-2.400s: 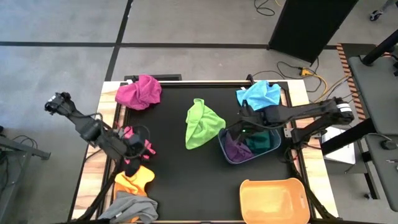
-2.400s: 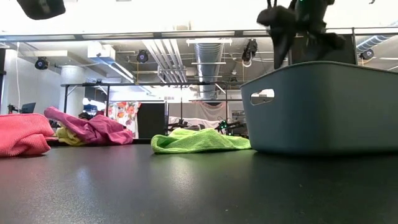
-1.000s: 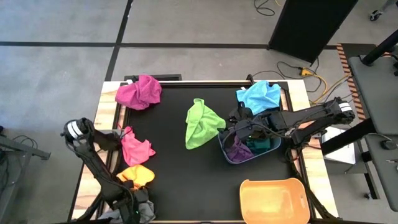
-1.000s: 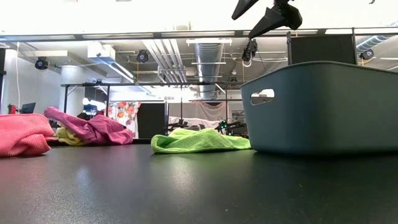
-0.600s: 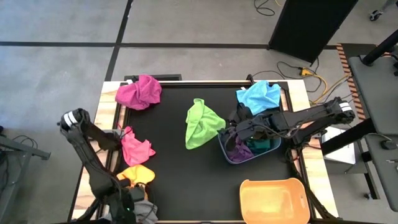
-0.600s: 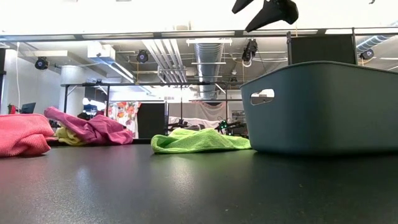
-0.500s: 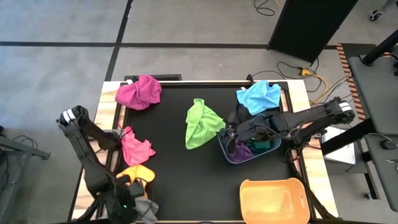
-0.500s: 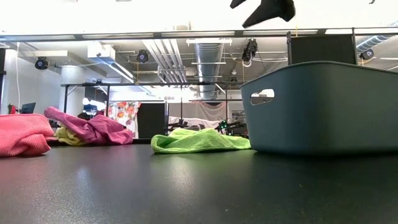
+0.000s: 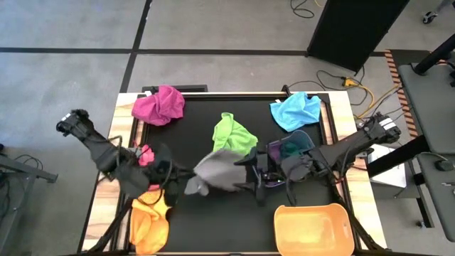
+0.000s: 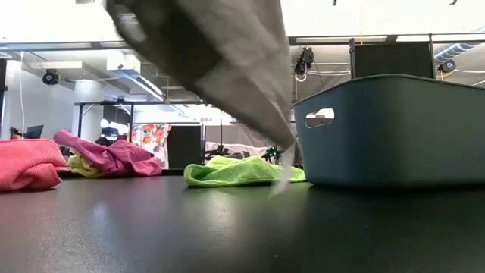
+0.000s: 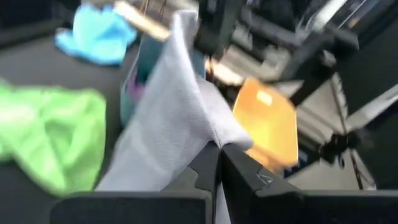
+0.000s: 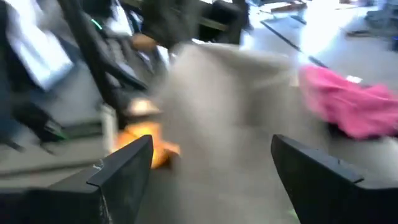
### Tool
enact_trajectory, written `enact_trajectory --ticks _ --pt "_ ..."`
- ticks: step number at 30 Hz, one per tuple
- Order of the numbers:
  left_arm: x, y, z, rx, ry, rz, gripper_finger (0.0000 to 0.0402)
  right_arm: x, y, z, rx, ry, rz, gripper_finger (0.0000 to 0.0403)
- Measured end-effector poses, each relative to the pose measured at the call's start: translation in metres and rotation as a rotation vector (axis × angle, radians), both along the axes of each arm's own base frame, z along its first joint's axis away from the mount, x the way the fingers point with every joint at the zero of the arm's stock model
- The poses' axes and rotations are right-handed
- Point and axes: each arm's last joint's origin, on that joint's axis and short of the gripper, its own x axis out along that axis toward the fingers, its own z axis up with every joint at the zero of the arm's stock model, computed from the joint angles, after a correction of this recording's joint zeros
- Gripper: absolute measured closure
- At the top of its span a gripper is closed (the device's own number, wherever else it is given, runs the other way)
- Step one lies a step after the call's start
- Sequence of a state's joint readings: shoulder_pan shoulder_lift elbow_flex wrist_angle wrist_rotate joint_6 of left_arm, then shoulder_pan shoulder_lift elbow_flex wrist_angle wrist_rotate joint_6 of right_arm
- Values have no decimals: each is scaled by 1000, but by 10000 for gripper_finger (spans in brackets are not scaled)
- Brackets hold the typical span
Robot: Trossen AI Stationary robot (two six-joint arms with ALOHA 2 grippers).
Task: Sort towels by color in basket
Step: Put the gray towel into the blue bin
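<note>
My left gripper (image 9: pixel 186 178) is shut on the grey towel (image 9: pixel 213 173), holding it in the air over the table's middle. The towel also hangs large in the low view (image 10: pixel 220 68). My right gripper (image 9: pixel 246 173) is open at the towel's right end, its fingers (image 12: pixel 124 168) wide with the grey cloth ahead of them. The blue-grey basket (image 9: pixel 311 146) holds a purple towel (image 9: pixel 274 178) and a dark green one (image 9: pixel 291 149). On the table lie lime (image 9: pixel 231 134), light blue (image 9: pixel 295 110), magenta (image 9: pixel 158 105), pink (image 9: pixel 146 154) and orange-yellow (image 9: pixel 149 217) towels. My left gripper pinches a bunched fold of the grey towel (image 11: pixel 208 134) between its two shut fingers, coming level from the table's left. The cloth fans out beyond the fingers toward the right, lifted clear of the table, its lower tip (image 10: pixel 283 163) hanging down. My right gripper: I cannot tell whether it touches the towel.
An orange basket (image 9: pixel 313 226) stands at the near right corner. The right arm (image 9: pixel 341 148) crosses over the blue-grey basket. A stretch of bare black table (image 9: pixel 213 220) lies near the front between the orange-yellow towel and the orange basket.
My left gripper has shut on the grey towel at the near left corner, lifted it and swung it toward the table's middle, where it fans out in the air. My right gripper has left the blue-grey basket and moved left toward the grey towel. The orange-yellow towel now lies uncovered.
</note>
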State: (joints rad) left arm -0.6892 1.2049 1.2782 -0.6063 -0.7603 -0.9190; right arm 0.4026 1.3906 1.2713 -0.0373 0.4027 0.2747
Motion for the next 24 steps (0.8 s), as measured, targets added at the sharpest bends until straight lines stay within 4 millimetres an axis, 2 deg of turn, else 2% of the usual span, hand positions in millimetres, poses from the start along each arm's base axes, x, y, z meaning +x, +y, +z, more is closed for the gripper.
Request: enact_trajectory --ticks 3,8,17,21,24 --pt "12 11 6 67 -98 -20 401 5 1 2 36 -51 -9 75" --pt "27 26 23 169 -271 -90 402 16 -2 6 -28 -89 -81 71" --pt "45 41 37 286 -374 -147 402 61 -7 32 -144 -187 -145 91" --pt "43 42 46 319 -410 -185 402 73 -11 39 -157 -170 -176 118" --pt "40 43 48 332 -370 -200 402 77 -15 44 -158 -166 -194 166"
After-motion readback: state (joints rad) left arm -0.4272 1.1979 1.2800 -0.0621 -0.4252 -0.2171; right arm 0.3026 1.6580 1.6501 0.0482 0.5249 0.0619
